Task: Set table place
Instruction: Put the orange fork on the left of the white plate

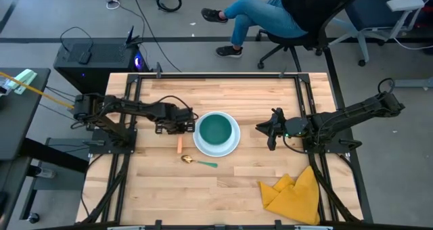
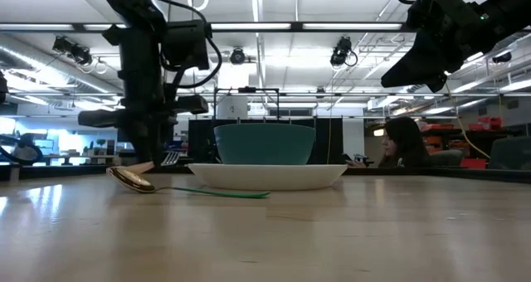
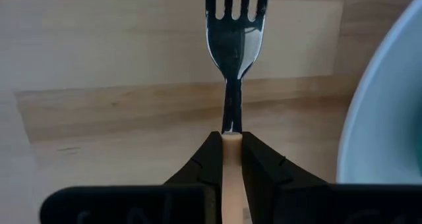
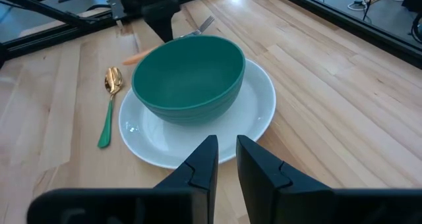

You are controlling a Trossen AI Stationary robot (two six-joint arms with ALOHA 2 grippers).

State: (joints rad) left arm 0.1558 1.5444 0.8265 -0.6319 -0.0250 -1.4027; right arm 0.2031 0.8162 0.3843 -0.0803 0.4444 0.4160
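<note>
A teal bowl [image 1: 216, 128] stands in a round white plate [image 1: 232, 145] at the table's middle. A gold spoon with a teal handle [image 1: 197, 162] lies flat on the wooden table [image 1: 203, 196], near-left of the plate. My left gripper [image 1: 177, 127] stands just left of the plate, shut on the orange-handled silver fork [image 3: 236, 26]. The orange handle [image 1: 179, 146] sticks out toward the near edge. My right gripper [image 1: 272, 132] hovers right of the plate, above the table, its fingers close together and empty [image 4: 227, 141]. My left gripper pinches the fork's orange handle [image 3: 231, 145] between its two fingers, at the end where it meets the silver neck. The fingers come from above, pointing down, across the fork. The fork lies about level, low over the table, tines toward the far edge; whether it rests there I cannot tell.
A crumpled yellow cloth [image 1: 294, 193] lies at the near right of the table. Black frame rails [image 1: 311, 122] run along both sides. A person sits on a chair [image 1: 270, 13] beyond the far edge. Bare wood shows near the front edge.
</note>
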